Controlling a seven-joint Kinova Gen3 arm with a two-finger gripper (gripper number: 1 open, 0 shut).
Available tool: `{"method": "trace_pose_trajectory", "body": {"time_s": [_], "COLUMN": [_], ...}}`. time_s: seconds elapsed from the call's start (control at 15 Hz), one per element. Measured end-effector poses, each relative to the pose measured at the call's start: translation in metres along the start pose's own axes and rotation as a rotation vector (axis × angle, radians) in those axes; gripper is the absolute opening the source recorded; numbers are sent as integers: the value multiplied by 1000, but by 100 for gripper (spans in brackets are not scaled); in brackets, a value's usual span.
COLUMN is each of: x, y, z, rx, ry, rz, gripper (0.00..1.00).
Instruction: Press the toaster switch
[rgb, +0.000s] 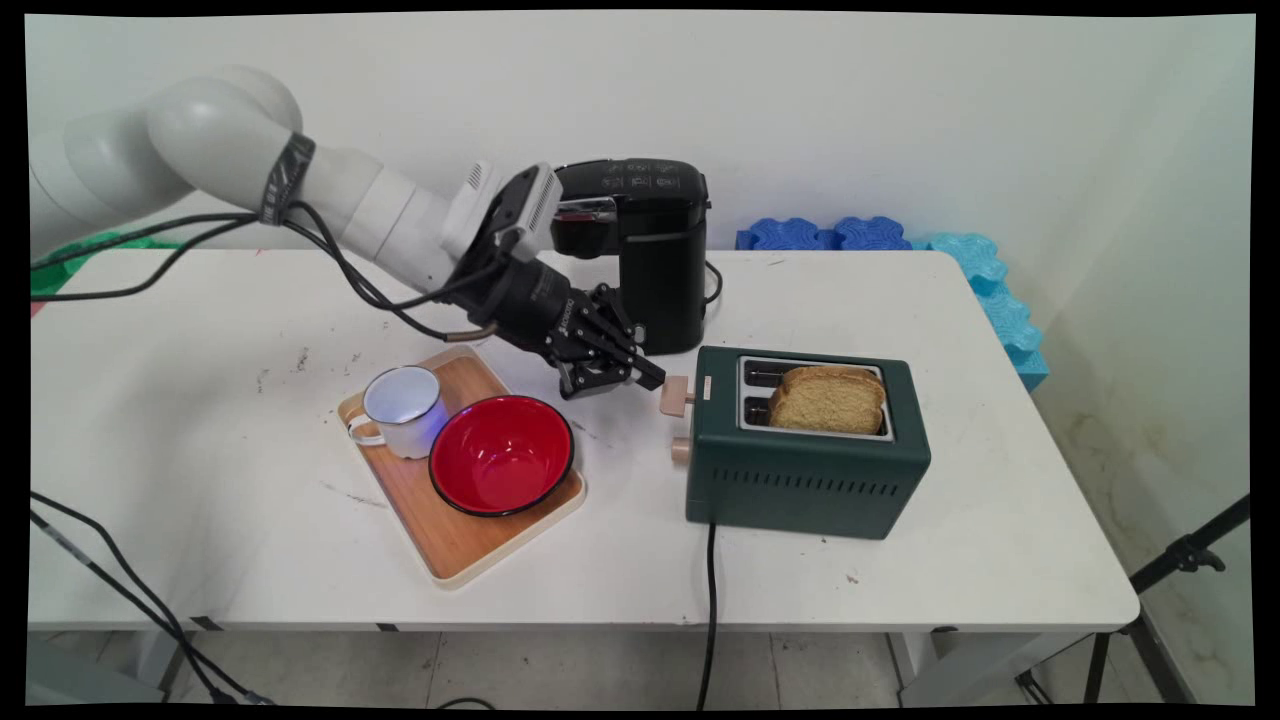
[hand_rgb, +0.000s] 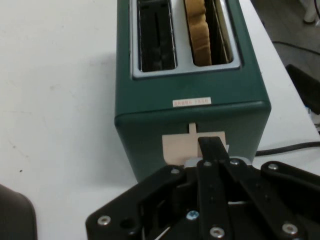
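A dark green two-slot toaster (rgb: 800, 470) stands right of centre, with a slice of bread (rgb: 828, 398) sticking up from its near slot. The far slot is empty. In the hand view the bread (hand_rgb: 200, 30) is in the right slot of the toaster (hand_rgb: 150, 105). My gripper (rgb: 648, 378) is shut, fingers pressed together, with its tip at the beige lever (rgb: 676, 395) on the toaster's left end. The hand view shows the gripper (hand_rgb: 212, 146) lying over the lever (hand_rgb: 177, 147), which sits near the top of its slot. A small beige knob (rgb: 680, 450) sits below.
A black coffee machine (rgb: 650, 250) stands just behind the hand. A wooden tray (rgb: 450, 545) to the left holds a white mug (rgb: 400, 410) and a red bowl (rgb: 500, 455). Blue foam blocks (rgb: 830, 233) line the back right. The toaster's cord (rgb: 710, 580) hangs over the front edge.
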Motion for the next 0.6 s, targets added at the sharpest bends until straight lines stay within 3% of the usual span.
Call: {"method": "trace_pose_trajectory", "body": {"time_s": [0.6], "x": [-13], "y": [3], "z": [21], "rx": [9], "ry": [-1], "rz": [0], "gripper": [0]}}
